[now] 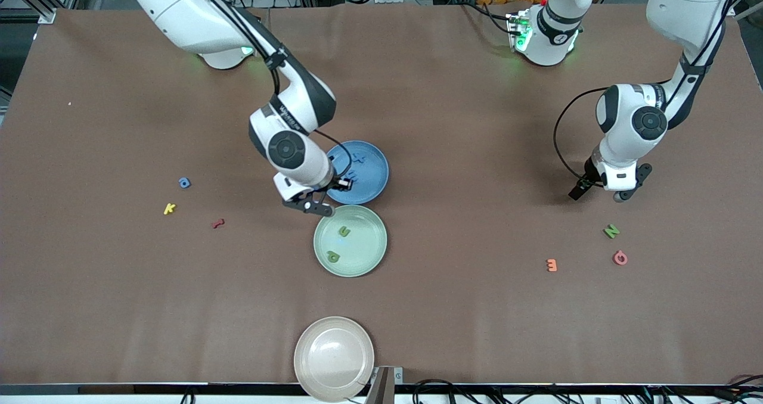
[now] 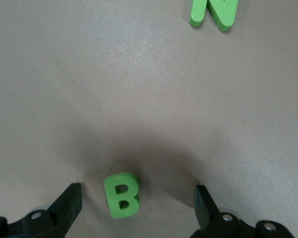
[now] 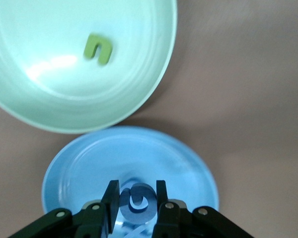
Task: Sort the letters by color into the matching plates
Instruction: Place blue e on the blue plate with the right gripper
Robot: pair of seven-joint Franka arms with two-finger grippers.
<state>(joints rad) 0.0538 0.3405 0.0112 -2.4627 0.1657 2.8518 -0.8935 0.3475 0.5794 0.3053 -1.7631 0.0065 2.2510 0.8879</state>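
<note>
My right gripper [image 1: 344, 183] [image 3: 136, 199] is shut on a curled blue letter [image 3: 137, 202] just above the blue plate [image 1: 374, 180] [image 3: 84, 166]. Another blue letter [image 1: 357, 156] lies in that plate. The mint green plate [image 1: 372, 255] [image 3: 35, 106], nearer the front camera, holds two green letters [image 1: 345, 231] [image 1: 333, 255]; the right wrist view shows one green letter [image 3: 99, 48]. My left gripper [image 1: 603, 193] [image 2: 137, 208] hangs open low over a green B [image 2: 122, 195] lying flat between its fingers. A green N [image 1: 611, 231] [image 2: 214, 12] lies close by. A loose blue letter [image 1: 184, 182] sits toward the right arm's end.
A beige plate [image 1: 334, 350] rests at the table edge nearest the front camera. A yellow letter [image 1: 170, 208] and a red letter [image 1: 218, 223] lie near the loose blue one. An orange letter [image 1: 552, 265] and a pink letter [image 1: 620, 257] lie near the N.
</note>
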